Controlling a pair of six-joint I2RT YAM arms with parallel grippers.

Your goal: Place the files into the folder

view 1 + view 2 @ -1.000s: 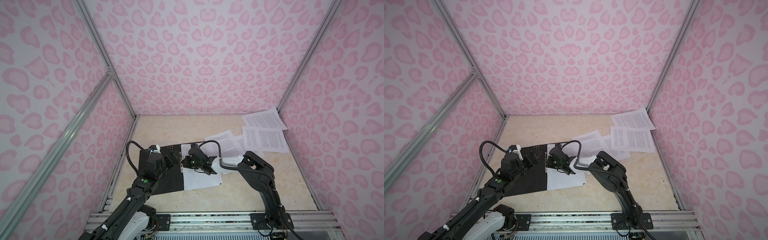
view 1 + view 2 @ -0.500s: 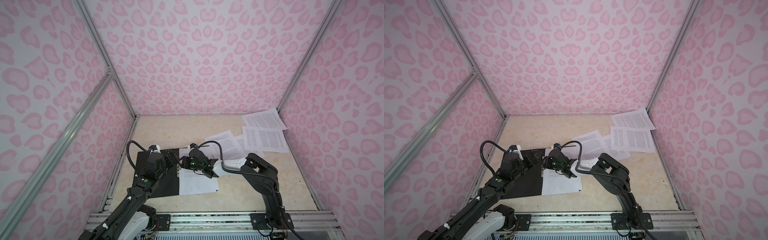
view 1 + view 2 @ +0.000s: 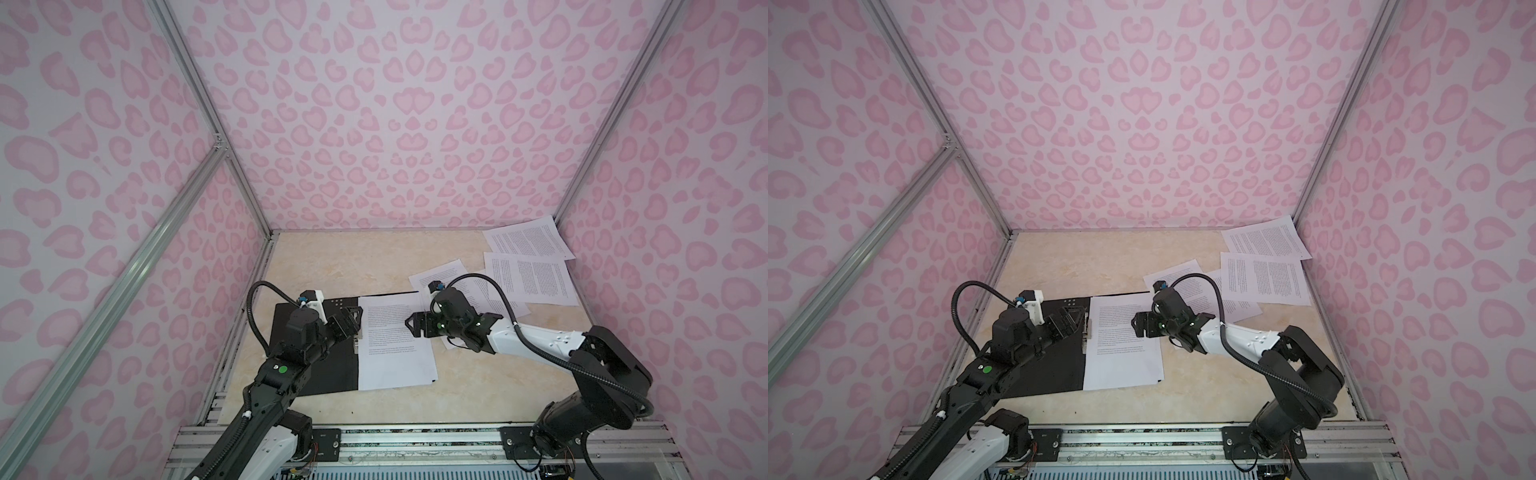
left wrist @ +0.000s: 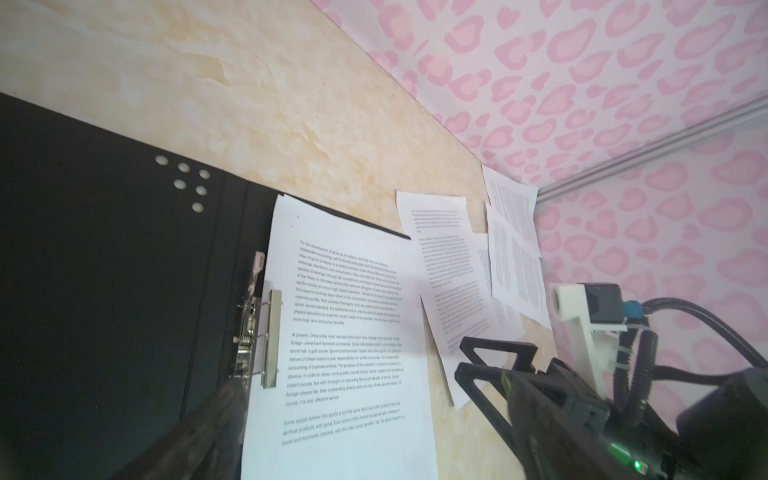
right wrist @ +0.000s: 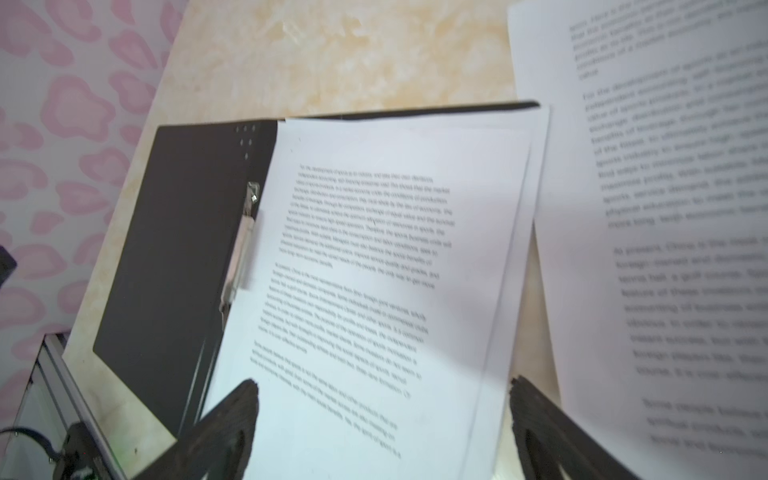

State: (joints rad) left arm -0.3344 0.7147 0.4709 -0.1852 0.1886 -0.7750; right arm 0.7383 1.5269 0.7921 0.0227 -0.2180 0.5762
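The folder (image 3: 332, 374) (image 3: 1050, 374) lies open near the front left, black inside up. A metal clip (image 4: 266, 332) (image 5: 243, 249) runs along its spine. A few files (image 3: 395, 353) (image 3: 1121, 357) (image 4: 345, 332) (image 5: 374, 270) lie flat on its right half. My left gripper (image 3: 351, 322) (image 3: 1073, 320) (image 4: 374, 424) hovers open at the clip, holding nothing. My right gripper (image 3: 409, 324) (image 3: 1136, 324) (image 5: 382, 399) stands open over the right edge of those files, with nothing between its fingers (image 5: 237, 399). More files (image 3: 528, 278) (image 3: 1262, 282) (image 4: 453, 282) lie loose at the back right.
One loose sheet (image 3: 528, 241) (image 3: 1262, 241) leans up against the back right corner of the pink walls. Another sheet (image 3: 444, 278) lies just behind my right wrist. An aluminium rail (image 3: 415, 440) borders the table's front edge.
My right gripper has opened and let go of the sheet, which now lies flat on the folder's right half. That gripper has drawn back to the right. The left gripper has stayed open.
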